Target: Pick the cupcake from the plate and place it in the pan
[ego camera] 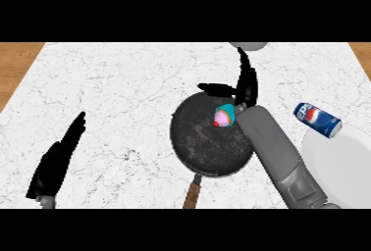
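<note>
The cupcake (225, 117), with a teal wrapper and pink frosting, lies tilted inside the dark pan (206, 147), near the pan's upper right rim. My right hand (244, 90) hovers just beyond it over the rim, fingers straight and pointing away, thumb spread to the left, so it is open and holds nothing. The cupcake sits close to the wrist of that hand. The white plate (344, 171) lies at the right edge with nothing on the part I see. My left hand (58, 159) rests open at the lower left.
A blue Pepsi can (316, 119) lies on its side at the plate's upper edge, right of my right forearm. The pan's brown handle (192, 193) points toward me. A grey round object (250, 45) sits at the far edge. Wooden strips flank the white marble counter (123, 88).
</note>
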Motion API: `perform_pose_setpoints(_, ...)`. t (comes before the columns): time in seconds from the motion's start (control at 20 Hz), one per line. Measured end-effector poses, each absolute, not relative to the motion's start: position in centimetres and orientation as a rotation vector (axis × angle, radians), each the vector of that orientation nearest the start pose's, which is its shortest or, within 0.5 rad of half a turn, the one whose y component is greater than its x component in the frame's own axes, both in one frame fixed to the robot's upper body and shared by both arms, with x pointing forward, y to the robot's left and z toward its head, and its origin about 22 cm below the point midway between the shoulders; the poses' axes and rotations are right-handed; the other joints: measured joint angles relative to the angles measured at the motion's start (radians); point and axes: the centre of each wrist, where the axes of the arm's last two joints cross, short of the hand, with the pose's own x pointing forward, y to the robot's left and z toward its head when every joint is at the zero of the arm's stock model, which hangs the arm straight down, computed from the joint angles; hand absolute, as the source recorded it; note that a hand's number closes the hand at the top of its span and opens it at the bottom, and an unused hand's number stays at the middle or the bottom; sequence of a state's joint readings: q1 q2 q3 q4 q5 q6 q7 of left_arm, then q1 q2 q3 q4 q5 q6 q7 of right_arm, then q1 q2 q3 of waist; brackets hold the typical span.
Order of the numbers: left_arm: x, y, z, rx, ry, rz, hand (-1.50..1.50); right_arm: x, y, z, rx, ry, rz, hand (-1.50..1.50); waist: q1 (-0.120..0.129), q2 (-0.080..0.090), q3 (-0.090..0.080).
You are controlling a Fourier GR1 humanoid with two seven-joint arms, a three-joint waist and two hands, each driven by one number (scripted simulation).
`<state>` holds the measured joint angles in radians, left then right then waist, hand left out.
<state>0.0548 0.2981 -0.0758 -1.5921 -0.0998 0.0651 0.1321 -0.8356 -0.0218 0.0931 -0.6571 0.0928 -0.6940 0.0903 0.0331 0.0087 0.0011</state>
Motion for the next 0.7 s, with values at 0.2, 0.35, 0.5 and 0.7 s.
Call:
perform_pose_setpoints(0.2, 22.1, 28.0, 1.2, 0.33, -1.384, -0.267, 0.0, 40.0, -15.9, 2.2, -0.559, -1.455, -0.124, -1.5, -0.02, -0.006, 0.0)
perform_pose_setpoints(0.35, 22.0, 28.6, 1.1, 0.341, -1.382, -0.261, 0.0, 38.8, -19.6, 1.5, -0.577, -1.487, -0.161, -1.5, -0.033, -0.01, -0.001)
perform_pose_setpoints(0.5, 21.6, 28.5, 0.7, 0.35, -1.374, -0.252, 0.0, 37.2, -24.5, 1.4, -0.601, -1.514, -0.162, -1.5, -0.044, -0.013, -0.001)
perform_pose_setpoints(0.7, 21.8, 28.8, 0.4, 0.354, -1.371, -0.246, 0.0, 34.1, -30.0, 1.3, -0.63, -1.531, -0.146, -1.5, -0.049, -0.013, -0.001)
